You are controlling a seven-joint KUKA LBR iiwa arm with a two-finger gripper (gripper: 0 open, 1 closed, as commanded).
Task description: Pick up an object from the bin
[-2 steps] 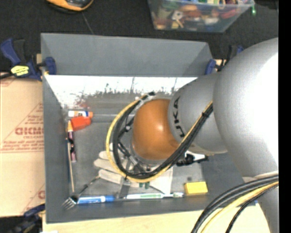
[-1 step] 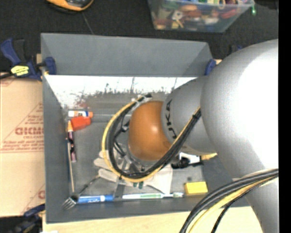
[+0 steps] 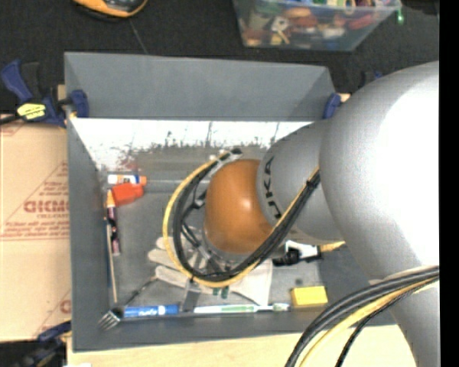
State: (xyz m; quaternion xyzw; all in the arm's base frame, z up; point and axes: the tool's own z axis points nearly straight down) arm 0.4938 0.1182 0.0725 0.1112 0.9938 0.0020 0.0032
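Grey metal bin (image 3: 199, 90) on black tabletop (image 3: 183, 29) — gripper (image 3: 212, 270) near its front edge, beside pale sticks (image 3: 163, 255), grip state indeterminate.

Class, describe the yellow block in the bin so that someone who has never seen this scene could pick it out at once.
Find the grey metal bin and go to its lower right corner in the view, below the arm's orange cover. There lies a small yellow block, just right of a white toothbrush. It alone is yellow and boxy; its neighbours are long and thin.
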